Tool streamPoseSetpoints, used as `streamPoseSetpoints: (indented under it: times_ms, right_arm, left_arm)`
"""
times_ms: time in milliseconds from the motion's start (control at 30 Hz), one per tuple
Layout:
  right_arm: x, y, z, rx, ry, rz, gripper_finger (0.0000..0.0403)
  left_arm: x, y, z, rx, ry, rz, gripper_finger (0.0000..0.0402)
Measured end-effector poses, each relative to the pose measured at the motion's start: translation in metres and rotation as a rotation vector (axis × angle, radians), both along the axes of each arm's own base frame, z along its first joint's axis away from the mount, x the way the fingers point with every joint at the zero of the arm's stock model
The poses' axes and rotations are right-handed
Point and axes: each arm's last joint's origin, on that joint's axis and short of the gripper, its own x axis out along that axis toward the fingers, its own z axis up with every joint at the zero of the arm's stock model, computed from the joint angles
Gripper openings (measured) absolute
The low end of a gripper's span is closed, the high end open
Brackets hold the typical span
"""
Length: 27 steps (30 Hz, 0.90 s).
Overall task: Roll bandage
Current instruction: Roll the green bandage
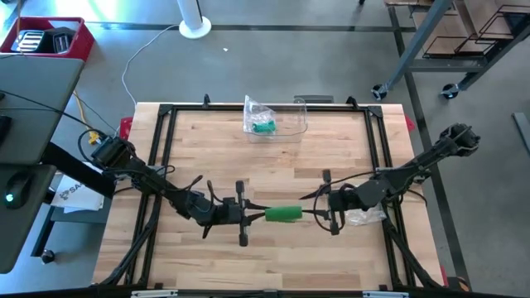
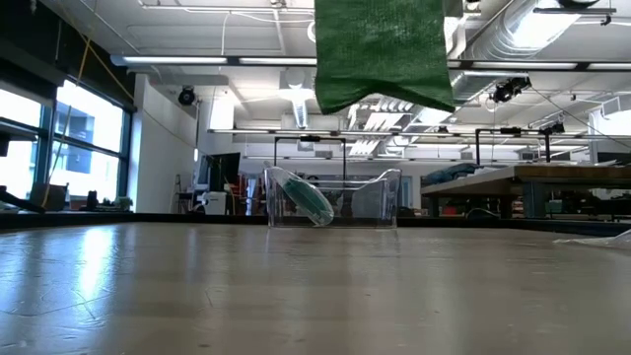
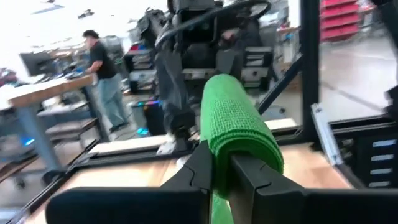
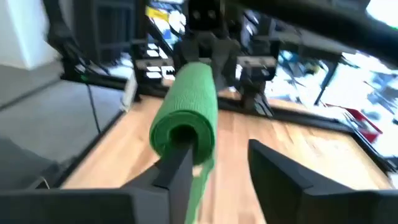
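A green bandage roll (image 1: 283, 214) hangs in the air between my two grippers, near the table's front middle. In the low view it shows at the top (image 2: 380, 54), well above the table. My left gripper (image 1: 251, 213) is shut on the roll's left end (image 3: 233, 124). My right gripper (image 1: 317, 214) is open at the roll's right end (image 4: 186, 106). One of its fingers is at the roll's hollow core and the other stands apart beside it. A loose strip of bandage (image 4: 200, 180) hangs below the roll. My left gripper pinches the roll's left end (image 3: 224, 152) between its two fingers (image 3: 200, 168). It comes level from the table's left, along the roll. The roll is lifted clear of the table and lies roughly level. My right gripper has one finger (image 4: 177, 167) at the roll's open right end, at the hollow core (image 4: 181, 134), coming level from the table's right. Whether that finger reaches inside, I cannot tell. The other finger (image 4: 273, 174) touches nothing.
A clear plastic box (image 1: 290, 124) stands at the table's far middle, with a bagged green bandage (image 1: 263, 126) leaning in it; the box also shows in the low view (image 2: 335, 197). A crumpled clear wrapper (image 1: 364, 217) lies under my right arm. A black frame (image 1: 166, 116) rims the table.
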Motion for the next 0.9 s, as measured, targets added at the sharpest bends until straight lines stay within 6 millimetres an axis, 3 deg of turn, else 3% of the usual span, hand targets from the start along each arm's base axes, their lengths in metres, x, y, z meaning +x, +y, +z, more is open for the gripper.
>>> streamPoseSetpoints:
  times_ms: [133,400,633,767,900]
  right_arm:
    - [-0.014,0.000,0.009,-0.009,0.073,-0.091,0.0166]
    - [-0.019,0.012,0.003,0.059,0.179,-0.039,0.0169]
    - [0.015,0.016,-0.033,0.075,0.309,0.049,0.0169]
    - [0.042,0.008,-0.059,0.054,0.353,0.053,0.0169]
    - [0.065,-0.008,-0.086,0.032,0.403,0.051,0.0169]
  left_arm:
    - [-0.003,0.004,-0.012,-0.010,0.062,0.070,0.0008]
    - [-0.012,0.048,-0.064,-0.227,0.121,0.103,0.0008]
    - [-0.012,0.077,-0.115,-0.280,0.228,0.236,0.0009]
    - [-0.013,0.100,-0.140,-0.302,0.283,0.339,0.0009]
    - [-0.015,0.116,-0.150,-0.303,0.293,0.390,0.0010]
